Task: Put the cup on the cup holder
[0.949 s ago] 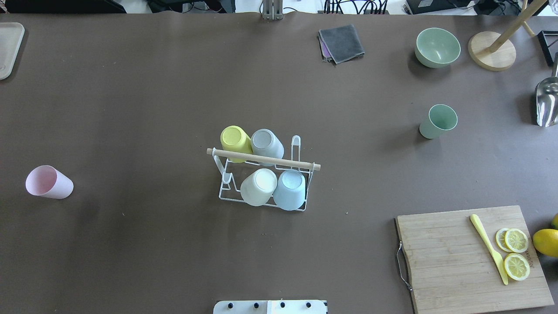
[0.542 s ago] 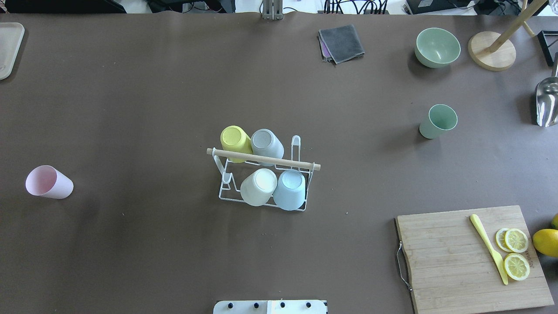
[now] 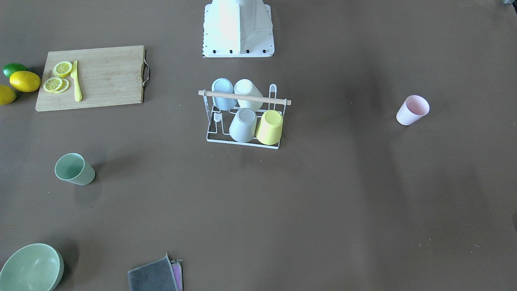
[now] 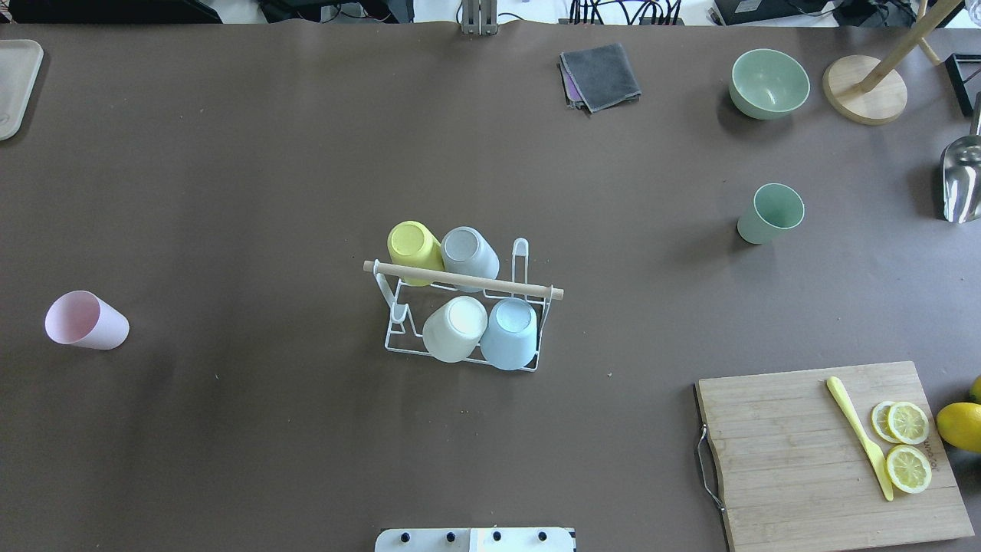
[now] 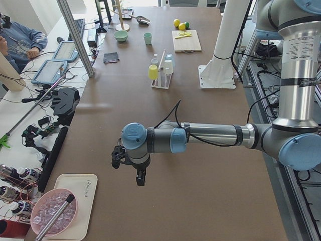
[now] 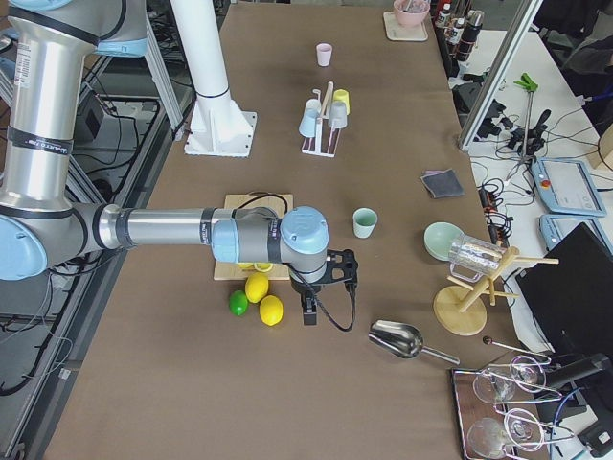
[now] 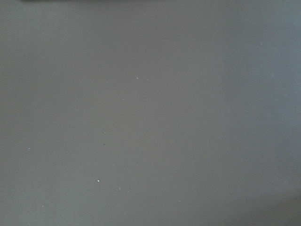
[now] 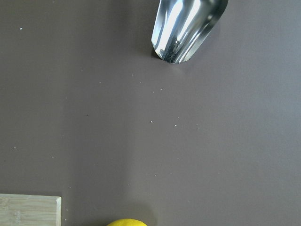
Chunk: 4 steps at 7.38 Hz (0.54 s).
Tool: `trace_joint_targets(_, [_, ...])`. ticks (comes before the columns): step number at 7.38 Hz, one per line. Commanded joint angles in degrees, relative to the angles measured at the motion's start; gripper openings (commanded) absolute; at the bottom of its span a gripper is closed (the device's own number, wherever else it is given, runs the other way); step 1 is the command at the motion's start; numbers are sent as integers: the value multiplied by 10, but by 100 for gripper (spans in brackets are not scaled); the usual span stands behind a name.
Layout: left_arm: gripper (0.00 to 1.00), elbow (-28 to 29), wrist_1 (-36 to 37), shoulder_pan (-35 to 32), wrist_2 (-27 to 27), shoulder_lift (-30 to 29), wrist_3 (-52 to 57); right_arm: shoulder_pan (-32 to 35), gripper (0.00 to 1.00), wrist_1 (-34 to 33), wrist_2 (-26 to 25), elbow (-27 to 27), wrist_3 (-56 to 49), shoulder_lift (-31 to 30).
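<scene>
Cup holder [image 4: 529, 289] at mid-table [image 4: 230, 153] carried 4 cups [image 4: 454, 328], 2 prongs [image 4: 520, 249] free; pink cup [image 4: 86, 320] and green cup [image 4: 770, 213] sat well apart, ungrasped; left gripper [image 5: 140, 178] and right gripper [image 6: 308, 312] opening could not be told.

left hand [image 5: 139, 179] & right hand [image 6: 308, 314]: side views only, grip state unclear. lemon [image 4: 961, 426] cut off by frame edge.

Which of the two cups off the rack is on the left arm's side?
The pink cup, standing at the overhead view's left. The green cup stands on the right, near the green bowl.
</scene>
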Motion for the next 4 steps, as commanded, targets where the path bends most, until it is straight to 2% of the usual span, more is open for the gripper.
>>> trace_joint_targets(1, [99, -1, 3, 11, 4, -15, 1, 0, 100, 0, 0, 0, 0, 0])
trace_joint_targets(3, [99, -3, 10, 51, 6, -42, 0, -1, 100, 1, 0, 2, 0, 5])
trace_joint_targets(4, [99, -16, 15, 68, 33, -51, 0, -1, 100, 0, 0, 1, 0, 12])
